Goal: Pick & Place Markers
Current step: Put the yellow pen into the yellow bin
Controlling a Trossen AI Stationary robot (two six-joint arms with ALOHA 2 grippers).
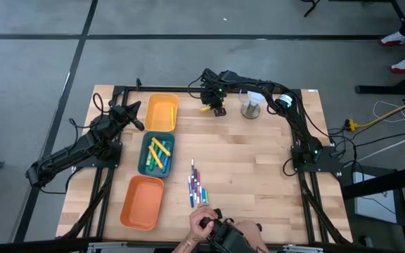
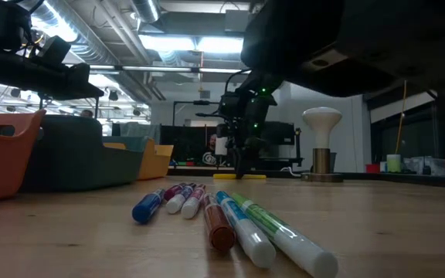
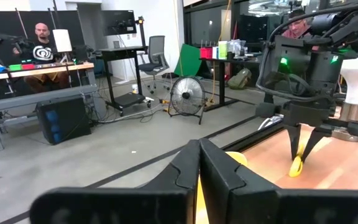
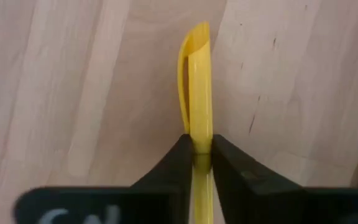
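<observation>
A yellow marker (image 4: 196,87) lies on the wooden table near its far edge (image 1: 206,108). My right gripper (image 4: 197,148) stands over it, pointing steeply down, shut on it. Several more markers (image 1: 197,186) lie loose on the table toward the near edge, their ends facing the low view (image 2: 230,220). Others rest inside the teal tray (image 1: 146,163). My left gripper (image 3: 199,158) waits shut and level at the table's left, beside the yellow tray (image 1: 162,112), holding nothing. My right gripper pinches the yellow marker's barrel (image 4: 197,134) between its two fingers, one on each long side, about midway along its length. The fingers come from above, slanting steeply down. The marker lies flat on the table (image 2: 242,176).
An orange tray (image 1: 143,202) sits near the front left. A white-topped, mushroom-shaped object (image 1: 251,105) stands just right of my right gripper. A person's hand (image 1: 201,223) rests at the table's near edge beside a dark object.
</observation>
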